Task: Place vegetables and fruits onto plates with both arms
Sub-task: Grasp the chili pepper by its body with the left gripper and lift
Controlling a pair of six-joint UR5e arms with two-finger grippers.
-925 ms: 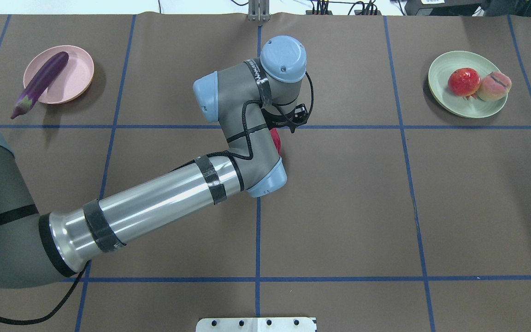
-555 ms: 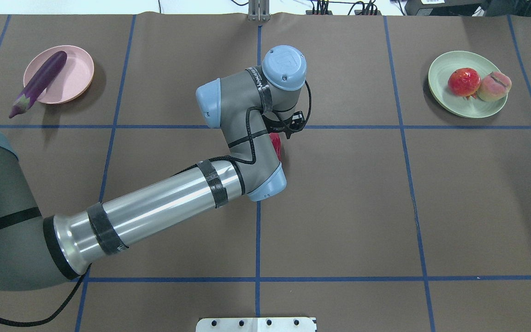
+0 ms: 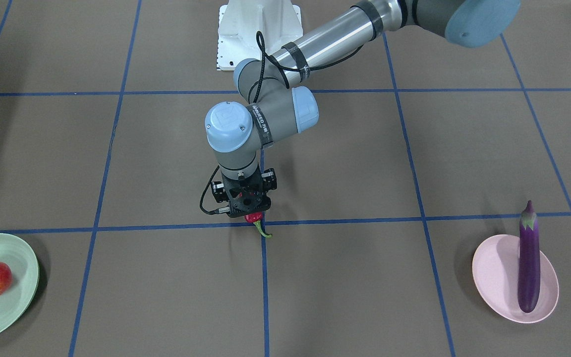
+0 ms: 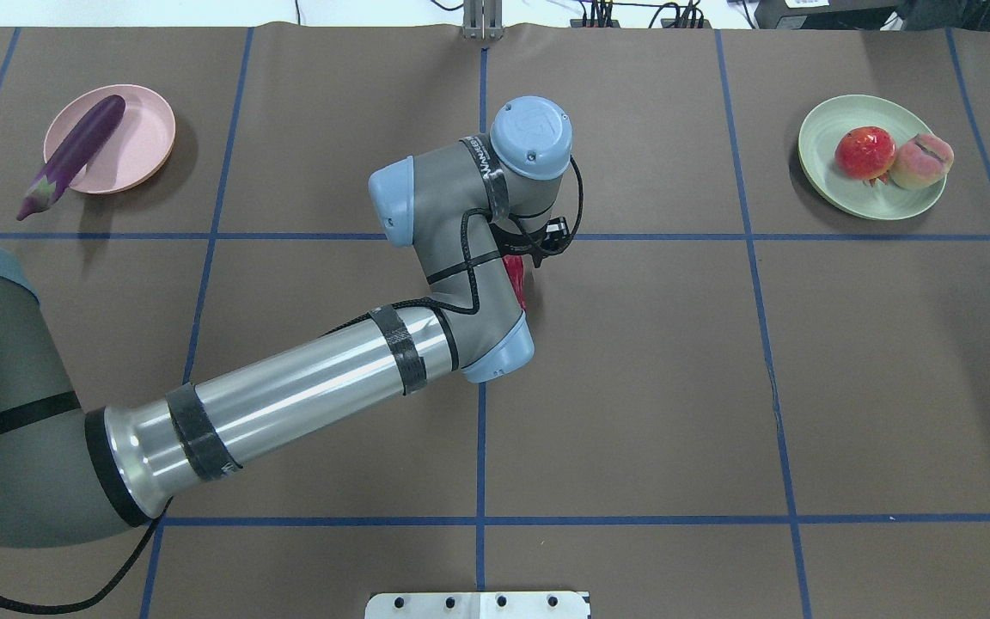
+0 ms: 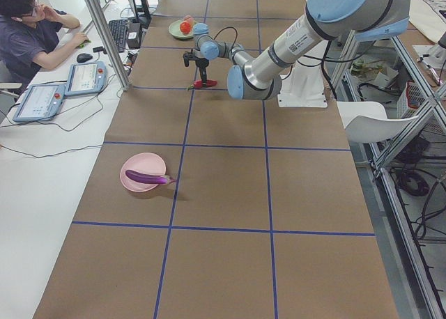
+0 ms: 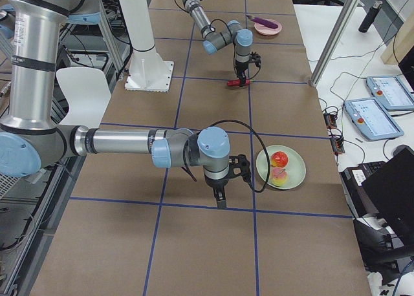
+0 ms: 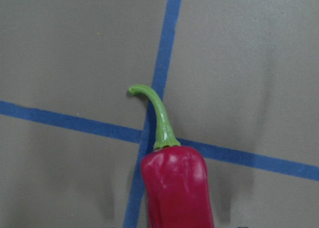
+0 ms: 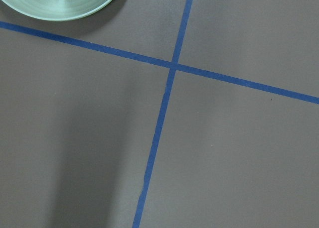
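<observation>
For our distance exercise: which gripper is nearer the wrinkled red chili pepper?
Left. Left gripper is directly over the chili pepper; right gripper hangs beside the distant pale mint green plate.

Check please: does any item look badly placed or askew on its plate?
Yes. The eggplant lies slanted across the pink plate, its capped end overhanging the rim. The peach-like fruit sits at the very edge of the green plate.

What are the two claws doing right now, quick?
Left claw: down at the red chili pepper; mostly open; whether it is closing cannot be told.
Right claw: hanging above the table; open or closed, moving or still cannot be told.
</observation>
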